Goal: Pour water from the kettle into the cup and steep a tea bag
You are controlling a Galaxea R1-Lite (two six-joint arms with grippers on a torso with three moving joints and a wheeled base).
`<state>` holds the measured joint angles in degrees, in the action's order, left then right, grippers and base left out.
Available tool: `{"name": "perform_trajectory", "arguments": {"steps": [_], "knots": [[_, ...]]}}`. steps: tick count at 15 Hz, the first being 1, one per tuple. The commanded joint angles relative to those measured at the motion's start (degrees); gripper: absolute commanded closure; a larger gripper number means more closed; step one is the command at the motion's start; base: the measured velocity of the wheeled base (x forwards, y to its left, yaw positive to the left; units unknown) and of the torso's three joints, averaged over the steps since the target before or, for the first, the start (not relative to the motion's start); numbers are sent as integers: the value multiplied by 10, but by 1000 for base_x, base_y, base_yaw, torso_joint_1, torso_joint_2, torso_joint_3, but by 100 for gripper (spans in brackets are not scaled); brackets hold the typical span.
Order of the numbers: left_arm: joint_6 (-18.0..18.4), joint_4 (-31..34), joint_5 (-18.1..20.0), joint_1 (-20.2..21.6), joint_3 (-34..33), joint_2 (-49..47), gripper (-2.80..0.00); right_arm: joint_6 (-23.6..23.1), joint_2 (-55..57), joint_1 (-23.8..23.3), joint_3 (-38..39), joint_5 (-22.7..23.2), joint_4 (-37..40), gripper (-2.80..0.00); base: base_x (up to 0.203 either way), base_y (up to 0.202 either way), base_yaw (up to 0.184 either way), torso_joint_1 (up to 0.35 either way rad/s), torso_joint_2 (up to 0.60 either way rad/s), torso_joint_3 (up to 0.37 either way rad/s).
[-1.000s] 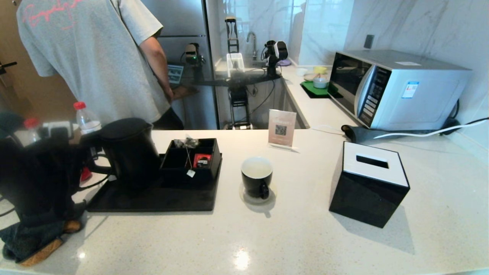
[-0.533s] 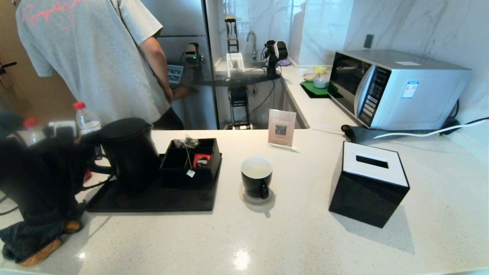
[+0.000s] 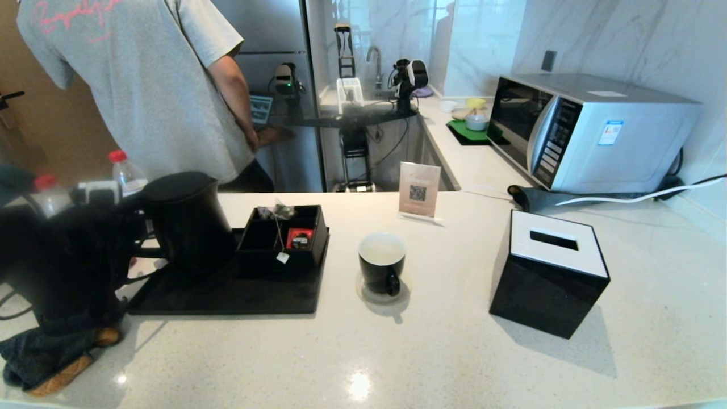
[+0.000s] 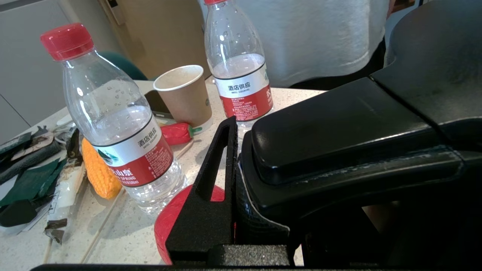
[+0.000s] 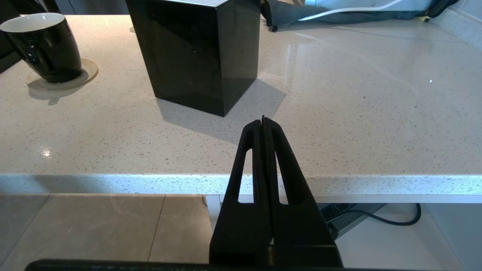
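Over on the far left of the speckled white desk (image 3: 397, 352), the left hand (image 4: 241, 188) is clamped on the big loop handle of the matte black jug-shaped kettle (image 3: 184, 224), which sits on, or maybe just above, the flat black tray (image 3: 227, 292). My guess is it's holding the handle so it can tip the spout toward the mug. Just right of the kettle, a black compartment box (image 3: 284, 236) holds the small tea bag (image 3: 278, 213), its white string draped over the front so the tag hangs free, easy to pinch I'd say. Further right, the glossy black cup with the white inside (image 3: 381, 264) stands on a round coaster; I can't tell if there's water in it. The black cube tissue box (image 3: 550, 272) is well to its right.

The left wrist view shows the two red-capped plastic bottles (image 4: 116, 124) and tan paper cup (image 4: 185, 96) behind the kettle. Only the right wrist view shows the right hand (image 5: 263, 124), pressed shut on nothing, parked off the near desk edge.
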<state>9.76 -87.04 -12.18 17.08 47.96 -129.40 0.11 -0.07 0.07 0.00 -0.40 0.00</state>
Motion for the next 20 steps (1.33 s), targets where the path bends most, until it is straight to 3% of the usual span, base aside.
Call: {"name": "perform_trajectory", "arguments": {"steps": [1, 14, 20], "knots": [[-2, -29, -1, -1, -1, 2, 0, 0, 1, 0, 0, 0, 0, 0, 0, 0, 0, 0, 0, 0], [-35, -29, -2, -1, -18, 61, 0, 0, 1, 0, 0, 1, 0, 0, 0, 0, 0, 0, 0, 0], [-46, -29, -1, 1, -91, 128, 0, 0, 1, 0, 0, 1, 0, 0, 0, 0, 0, 0, 0, 0]]}}
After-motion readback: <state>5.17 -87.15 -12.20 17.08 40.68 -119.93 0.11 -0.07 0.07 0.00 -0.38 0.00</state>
